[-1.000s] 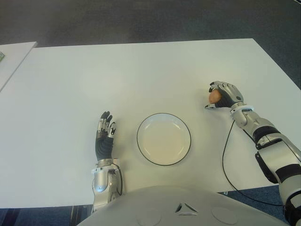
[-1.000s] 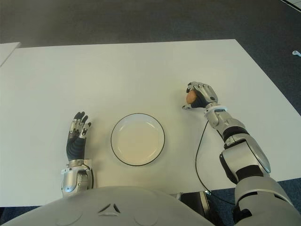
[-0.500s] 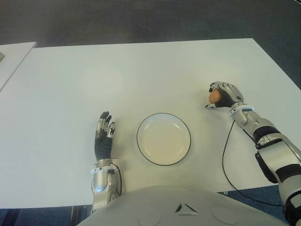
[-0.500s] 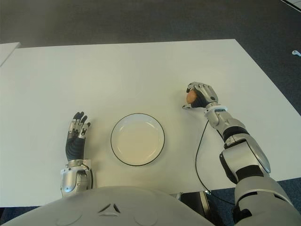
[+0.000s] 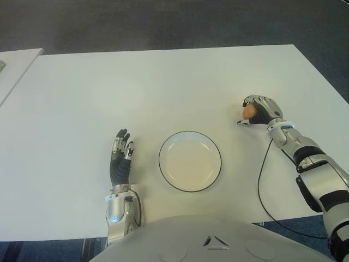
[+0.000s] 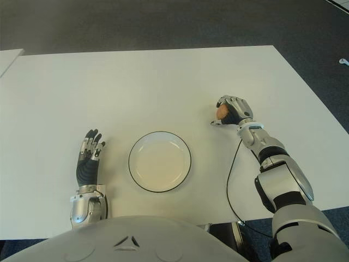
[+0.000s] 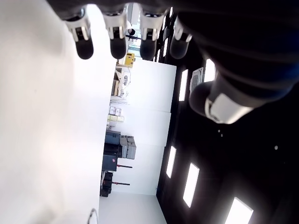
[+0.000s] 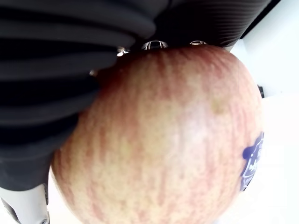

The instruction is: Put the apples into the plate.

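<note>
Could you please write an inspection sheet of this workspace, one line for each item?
Surface: white table, bare apart from the things below.
Job's things: apple held in the right hand, on the table's right side; plate near the front edge holds nothing.
Clutter: nothing seen.
Hands: right hand has its fingers wrapped round the apple, away from the plate; left hand shows left of the plate, fingers straight, holding nothing.
Cables: black cable runs along the table beside the right arm.
Surroundings: dark carpet beyond the table; corner of a second table at far left.
</note>
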`<state>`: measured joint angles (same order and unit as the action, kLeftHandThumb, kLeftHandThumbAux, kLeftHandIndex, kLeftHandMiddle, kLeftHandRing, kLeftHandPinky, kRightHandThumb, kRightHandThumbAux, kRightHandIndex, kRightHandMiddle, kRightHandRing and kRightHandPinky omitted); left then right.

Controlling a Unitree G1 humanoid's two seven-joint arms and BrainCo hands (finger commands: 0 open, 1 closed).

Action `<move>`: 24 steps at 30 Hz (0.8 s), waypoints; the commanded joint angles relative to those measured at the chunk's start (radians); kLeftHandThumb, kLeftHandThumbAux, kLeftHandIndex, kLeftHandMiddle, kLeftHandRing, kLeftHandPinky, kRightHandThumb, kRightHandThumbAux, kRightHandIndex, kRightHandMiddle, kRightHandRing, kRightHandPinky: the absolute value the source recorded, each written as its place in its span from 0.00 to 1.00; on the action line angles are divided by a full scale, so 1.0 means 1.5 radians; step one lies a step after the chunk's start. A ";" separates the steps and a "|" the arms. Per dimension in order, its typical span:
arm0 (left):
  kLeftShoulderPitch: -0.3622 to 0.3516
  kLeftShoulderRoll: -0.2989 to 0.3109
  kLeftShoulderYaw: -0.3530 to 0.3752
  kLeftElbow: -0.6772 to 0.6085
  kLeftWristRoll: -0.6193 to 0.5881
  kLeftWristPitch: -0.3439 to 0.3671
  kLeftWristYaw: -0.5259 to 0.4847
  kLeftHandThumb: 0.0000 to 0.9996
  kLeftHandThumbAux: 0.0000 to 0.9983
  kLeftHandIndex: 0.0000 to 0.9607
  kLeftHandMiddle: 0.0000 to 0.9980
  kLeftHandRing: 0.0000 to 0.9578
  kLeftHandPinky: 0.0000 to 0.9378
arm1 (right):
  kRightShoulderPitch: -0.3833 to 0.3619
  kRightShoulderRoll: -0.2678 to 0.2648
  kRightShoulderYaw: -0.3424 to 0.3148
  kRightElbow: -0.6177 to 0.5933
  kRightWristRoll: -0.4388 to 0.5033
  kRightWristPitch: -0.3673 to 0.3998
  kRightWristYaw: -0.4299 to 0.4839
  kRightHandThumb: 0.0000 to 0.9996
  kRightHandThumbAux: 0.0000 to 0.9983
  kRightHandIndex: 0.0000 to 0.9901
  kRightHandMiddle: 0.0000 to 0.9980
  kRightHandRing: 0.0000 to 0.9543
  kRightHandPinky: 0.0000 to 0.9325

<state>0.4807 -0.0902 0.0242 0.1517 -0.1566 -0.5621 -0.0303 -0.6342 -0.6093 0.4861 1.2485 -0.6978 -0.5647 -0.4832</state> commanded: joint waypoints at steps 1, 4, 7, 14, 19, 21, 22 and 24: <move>0.023 -0.003 0.008 0.034 0.004 0.041 0.006 0.22 0.54 0.03 0.00 0.00 0.00 | 0.023 0.008 0.000 0.008 0.004 -0.001 0.021 0.70 0.72 0.44 0.89 0.89 0.90; 0.023 -0.005 0.008 0.034 0.002 0.041 0.006 0.23 0.53 0.03 0.00 0.00 0.00 | 0.024 0.008 -0.004 0.007 0.007 -0.004 0.022 0.70 0.72 0.44 0.89 0.90 0.90; 0.023 -0.006 0.007 0.032 0.001 0.038 0.005 0.23 0.52 0.03 0.00 0.00 0.00 | 0.023 0.007 -0.006 0.007 0.009 -0.006 0.025 0.71 0.72 0.44 0.89 0.90 0.91; 0.023 -0.004 0.007 0.034 0.006 0.033 0.003 0.22 0.51 0.02 0.00 0.00 0.00 | 0.022 0.006 -0.003 0.006 0.007 -0.005 0.026 0.71 0.72 0.44 0.89 0.90 0.90; 0.024 -0.002 0.007 0.031 0.011 0.034 0.005 0.21 0.51 0.02 0.00 0.00 0.00 | 0.022 0.006 -0.003 0.006 0.008 -0.005 0.031 0.71 0.72 0.44 0.90 0.90 0.90; 0.024 -0.002 0.008 0.032 0.009 0.034 0.004 0.21 0.52 0.02 0.00 0.00 0.00 | 0.022 0.006 -0.002 0.005 0.007 -0.005 0.030 0.71 0.72 0.44 0.90 0.90 0.90; 0.024 -0.002 0.008 0.032 0.007 0.034 0.003 0.21 0.52 0.02 0.00 0.00 0.00 | 0.022 0.006 -0.001 0.005 0.006 -0.005 0.029 0.71 0.72 0.44 0.90 0.90 0.90; 0.024 -0.002 0.009 0.033 0.007 0.034 0.002 0.21 0.53 0.02 0.00 0.00 0.00 | 0.022 0.006 -0.001 0.005 0.005 -0.005 0.028 0.71 0.72 0.44 0.90 0.90 0.90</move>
<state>0.4824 -0.0908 0.0254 0.1500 -0.1476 -0.5622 -0.0303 -0.6332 -0.6094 0.4748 1.2457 -0.6822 -0.5703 -0.4650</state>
